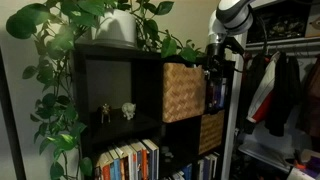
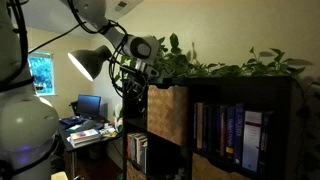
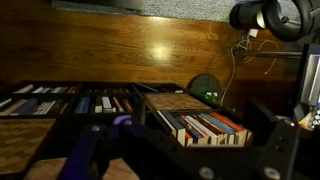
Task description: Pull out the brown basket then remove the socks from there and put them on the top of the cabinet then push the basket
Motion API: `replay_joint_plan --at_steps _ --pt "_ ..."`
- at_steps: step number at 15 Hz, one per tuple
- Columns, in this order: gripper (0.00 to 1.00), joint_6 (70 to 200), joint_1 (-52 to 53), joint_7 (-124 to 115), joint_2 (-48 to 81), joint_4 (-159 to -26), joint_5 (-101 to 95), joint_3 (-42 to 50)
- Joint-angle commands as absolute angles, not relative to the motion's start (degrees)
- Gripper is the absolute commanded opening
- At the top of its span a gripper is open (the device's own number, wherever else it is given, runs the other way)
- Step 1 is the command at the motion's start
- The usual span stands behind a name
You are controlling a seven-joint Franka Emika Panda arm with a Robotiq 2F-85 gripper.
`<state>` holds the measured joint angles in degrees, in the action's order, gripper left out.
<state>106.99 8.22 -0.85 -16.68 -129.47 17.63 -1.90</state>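
The brown basket [image 1: 183,90] sits in an upper compartment of the dark cabinet [image 1: 110,80]; it shows in both exterior views, and its front stands slightly out of the cabinet [image 2: 168,112]. My gripper [image 1: 216,58] hangs at the basket's upper front corner, near the cabinet's top edge [image 2: 136,80]. In the wrist view the fingers [image 3: 180,160] are spread wide with nothing between them. A tan woven surface [image 3: 178,101] shows below them; I cannot tell which basket it is. No socks are visible.
A leafy plant in a white pot [image 1: 118,28] covers the cabinet top. A smaller, darker basket [image 1: 211,130] and rows of books [image 1: 130,160] fill the lower compartments. A clothes rack [image 1: 280,80] stands beside the cabinet. A desk with a monitor [image 2: 88,105] stands behind.
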Motion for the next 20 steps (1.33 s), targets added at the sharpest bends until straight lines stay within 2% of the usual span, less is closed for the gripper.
replay_joint_plan --at_steps 1,20 --pt "1.0 106.8 7.2 -0.6 -16.7 -129.4 17.9 -2.8" --pt "1.0 110.7 6.1 9.3 -16.5 -129.3 5.9 -2.3"
